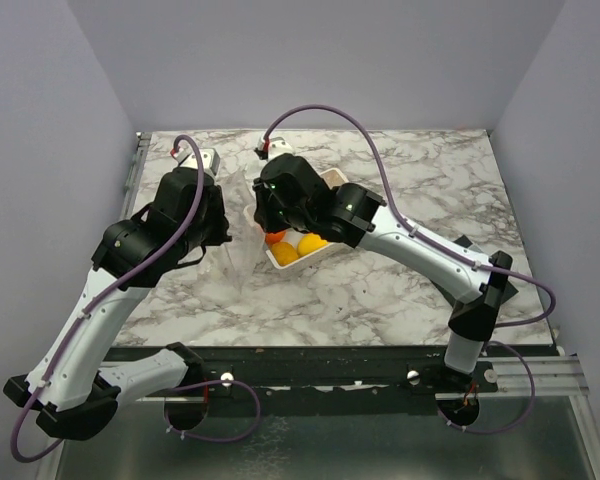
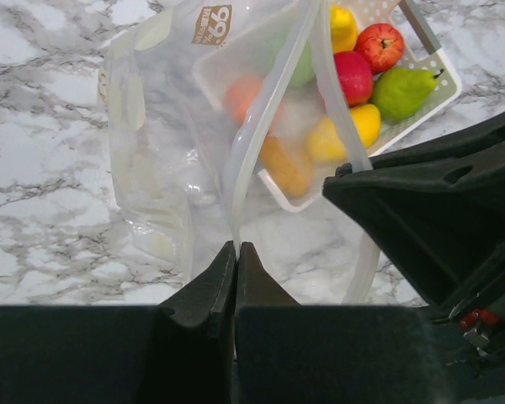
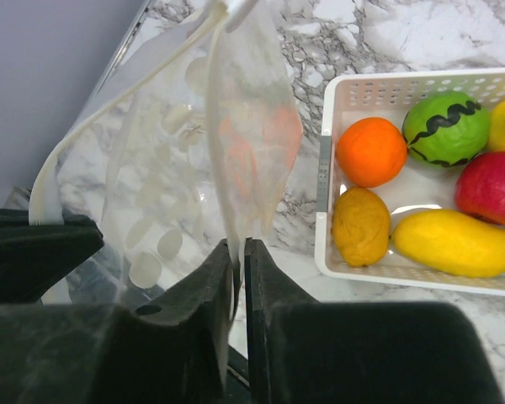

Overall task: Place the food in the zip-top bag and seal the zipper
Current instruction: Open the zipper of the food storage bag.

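The zip-top bag (image 2: 151,151), clamped by left gripper (image 2: 236,252) and right gripper (image 3: 238,248), may slip from between their jaws if pulled apart.

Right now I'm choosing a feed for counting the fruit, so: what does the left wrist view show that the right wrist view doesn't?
Only the left wrist view shows a green pear, a red apple and the printed 99 label on the bag. Only the right wrist view shows the dark stripes on a round green fruit, and an orange fruit clear of the plastic. Both show the white basket and the zip-top bag, with the left gripper and right gripper each shut on its rim strip.
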Available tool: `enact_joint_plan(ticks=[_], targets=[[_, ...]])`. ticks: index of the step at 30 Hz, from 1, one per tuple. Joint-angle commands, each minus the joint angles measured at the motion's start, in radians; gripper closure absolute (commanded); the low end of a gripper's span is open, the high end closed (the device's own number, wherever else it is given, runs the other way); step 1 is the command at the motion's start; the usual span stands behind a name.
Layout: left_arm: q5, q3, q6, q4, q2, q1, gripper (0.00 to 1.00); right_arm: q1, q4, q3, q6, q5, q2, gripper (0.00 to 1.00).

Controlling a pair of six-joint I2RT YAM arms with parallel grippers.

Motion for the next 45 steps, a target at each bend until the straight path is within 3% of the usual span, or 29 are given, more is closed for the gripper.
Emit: enact_joint_plan(ticks=[1, 3, 15, 27, 33, 45], targets=[[-0.112, -0.026, 0.006, -0.048, -0.004, 0.000, 1.00, 0.008, -0.009, -0.021, -0.015, 0.067, 0.044, 0.92], [-0.140, -0.039, 0.008, -0.054, -0.004, 0.000, 1.00, 0.008, -0.009, -0.030, -0.021, 0.084, 0.055, 0.99], [-0.167, -0.025, 0.016, -0.101, 0.007, -0.001, 1.00, -0.026, 0.060, -0.188, -0.030, 0.156, 0.096, 0.99], [-0.256, 0.037, 0.019, -0.174, 0.016, 0.000, 1.00, -0.055, 0.107, -0.318, -0.016, 0.158, 0.086, 0.99], [-0.243, -0.020, 0.018, -0.139, 0.022, -0.001, 1.00, -0.055, 0.153, -0.331, -0.022, 0.106, 0.052, 0.99], [-0.298, -0.141, 0.030, -0.078, 0.035, 0.000, 1.00, -0.055, 0.169, -0.275, -0.045, 0.012, 0.012, 0.67]])
